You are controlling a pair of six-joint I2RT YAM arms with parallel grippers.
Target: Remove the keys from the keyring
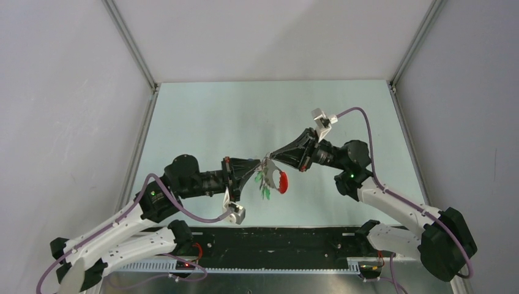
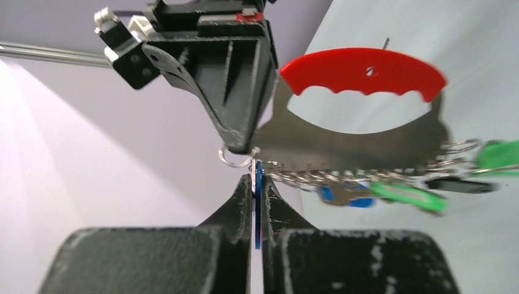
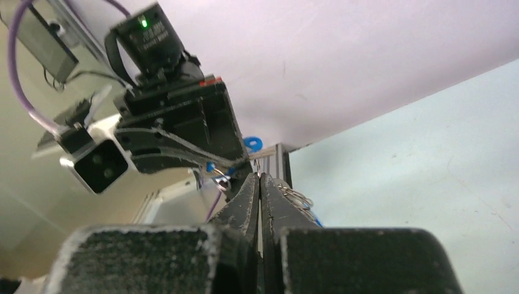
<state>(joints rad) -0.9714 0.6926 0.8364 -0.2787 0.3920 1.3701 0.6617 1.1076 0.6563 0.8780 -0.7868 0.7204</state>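
Left wrist view: left gripper (image 2: 257,184) fingers (image 2: 240,205) are pinched almost flush on a thin blue tag seen edge-on, the blue-tagged key (image 2: 257,211). Only the tag's thickness parts the pads. Just above the tips a small wire ring (image 2: 232,159) joins that key to the bunch. The right gripper (image 2: 245,142) comes in from above, its tip clamped on the near corner of the keyring (image 2: 367,144), on the flat grey part. Right wrist view agrees: right fingers (image 3: 246,202) are pressed together, and what lies between them is hidden from that angle.

Judgement: the opposed grips let one arm anchor the bunch while the other works a single key off its ring. Holding it in mid-air lets the rest dangle clear.

Materials:
- The grey part is thin, matte and plate-like.
- The red plastic loop (image 2: 364,70) is curved, with a scalloped inner edge and a small hole.
- Fine wire rings run along the lower edge.
- The keys (image 2: 407,197) are bright metal with glossy green and blue tags, plus one black tag (image 2: 459,185).

Top external: the bunch hangs between both arms over the pale table (image 1: 208,116), mid-workspace.
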